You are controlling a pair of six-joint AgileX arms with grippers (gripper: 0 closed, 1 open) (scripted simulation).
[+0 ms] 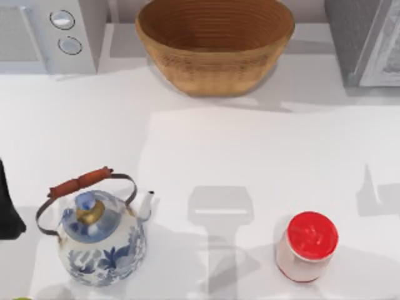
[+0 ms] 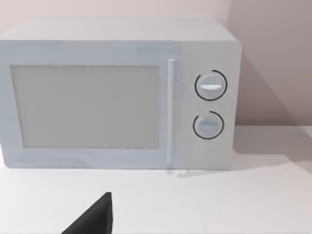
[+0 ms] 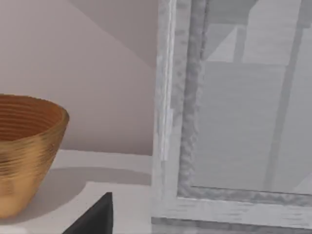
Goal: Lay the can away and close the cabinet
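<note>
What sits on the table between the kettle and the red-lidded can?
Nothing. In the top view the stretch of white table between the kettle and the can is bare, crossed just by a grey shadow.

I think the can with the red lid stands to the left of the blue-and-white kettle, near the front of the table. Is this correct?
Not quite. In the top view, the can with the red lid stands to the right of the blue-and-white kettle, not left. Both are near the front of the table.

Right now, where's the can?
In the top view the can stands upright on the table, front right, right of the teapot and well forward of the basket.
</note>
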